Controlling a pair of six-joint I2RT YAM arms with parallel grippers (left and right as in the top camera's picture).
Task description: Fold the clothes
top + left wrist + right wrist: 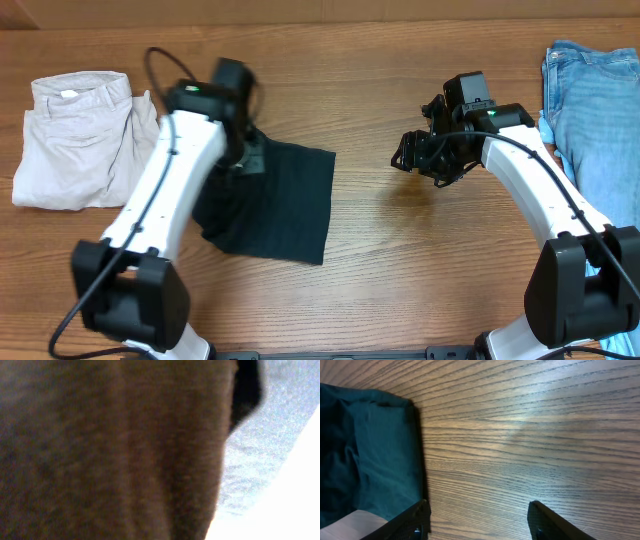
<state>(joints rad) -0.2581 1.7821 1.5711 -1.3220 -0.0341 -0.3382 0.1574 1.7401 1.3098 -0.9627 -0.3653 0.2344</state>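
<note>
On the left-centre of the bench (400,260) lies the black T-shirt (285,205), its left part lifted and bunched, its right part flat, plain side up. Its edges sit slightly skewed to the bench edge. The left arm covers its left side, so I can't say which way the long axis runs, and no collar or lettering shows to tell which way it points.

The left hand (248,155) is raised over the shirt's far left corner. Its own camera gives only a blur, so I cannot tell whether the fingers are apart or clamped on cloth. The right hand (410,155) hangs over bare wood, near the shirt's right edge but clear of it, with its fingers apart and nothing between them. From its wrist view the shirt lies off to the left.

My guess is that the next fold belongs to the left arm, the closer of the two. Beige trousers (75,140) at far left and jeans (595,110) at far right lie well apart.
</note>
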